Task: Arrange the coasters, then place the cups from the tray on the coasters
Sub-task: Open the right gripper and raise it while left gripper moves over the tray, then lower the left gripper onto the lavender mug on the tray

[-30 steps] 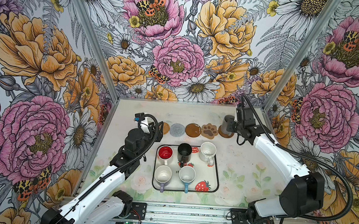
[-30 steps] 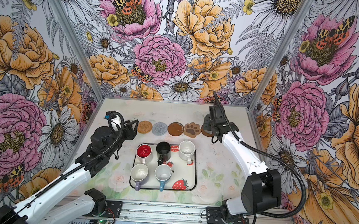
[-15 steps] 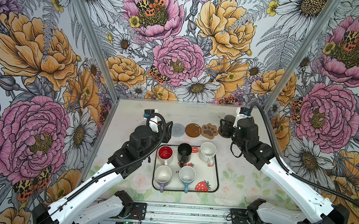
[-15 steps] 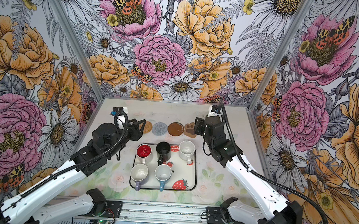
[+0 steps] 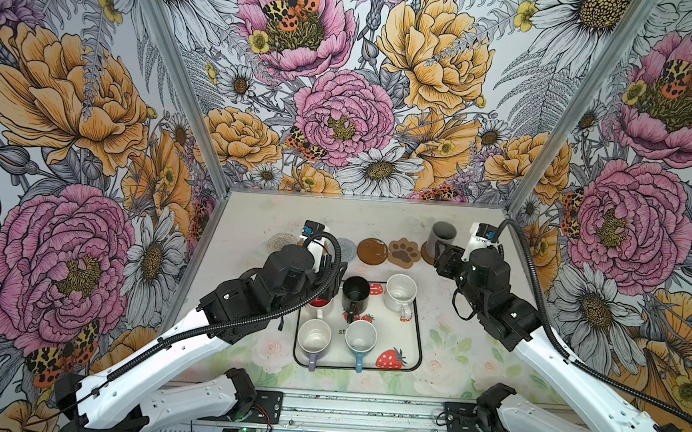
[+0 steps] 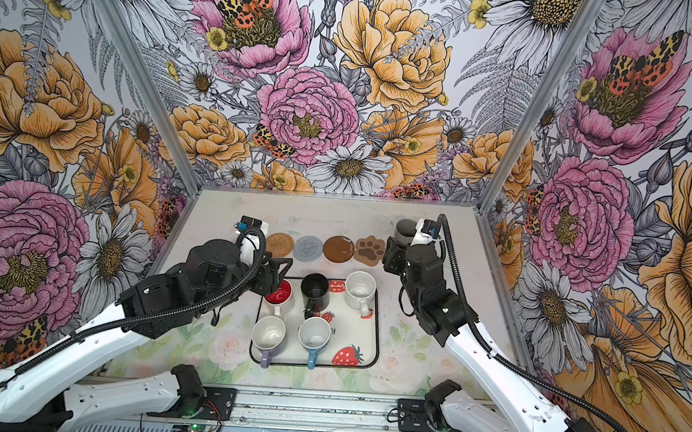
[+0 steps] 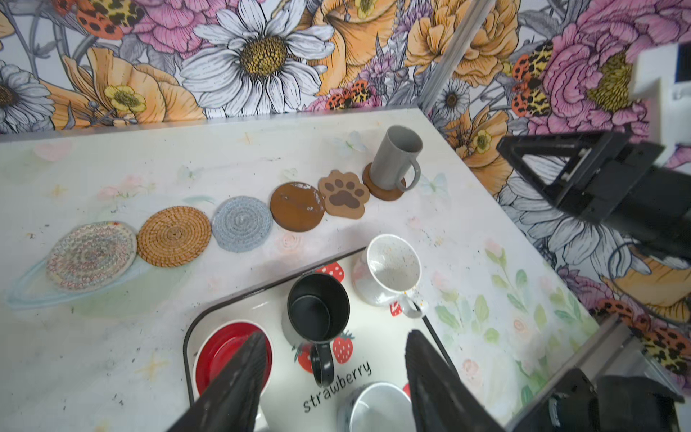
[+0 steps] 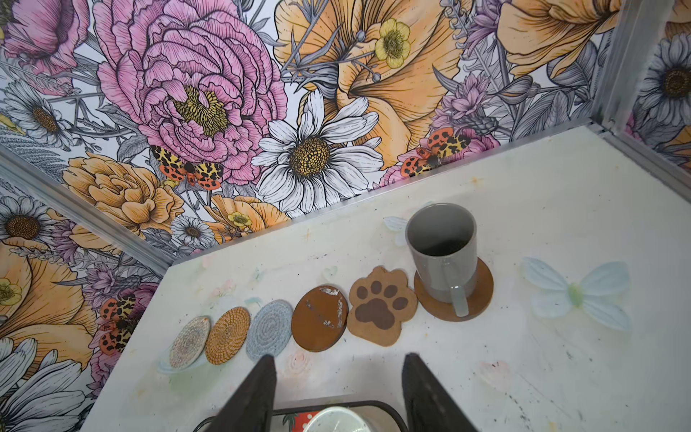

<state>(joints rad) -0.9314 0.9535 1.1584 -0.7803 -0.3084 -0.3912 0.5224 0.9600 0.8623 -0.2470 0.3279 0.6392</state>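
Right wrist: tall grey mug [image 8: 430, 273] upright on brown disc [image 8: 482, 297].

Bright even light, soft faint shadows, top views sharp, wrist views softer, edges bowed

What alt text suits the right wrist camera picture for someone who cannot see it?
A tall grey mug stands upright on a brown coaster at one end of a coaster row; the other five lie bare: paw coaster, brown disc, grey spiral mat, rattan mat, pale woven mat. The open right pincer, nearest the camera, holds nothing.
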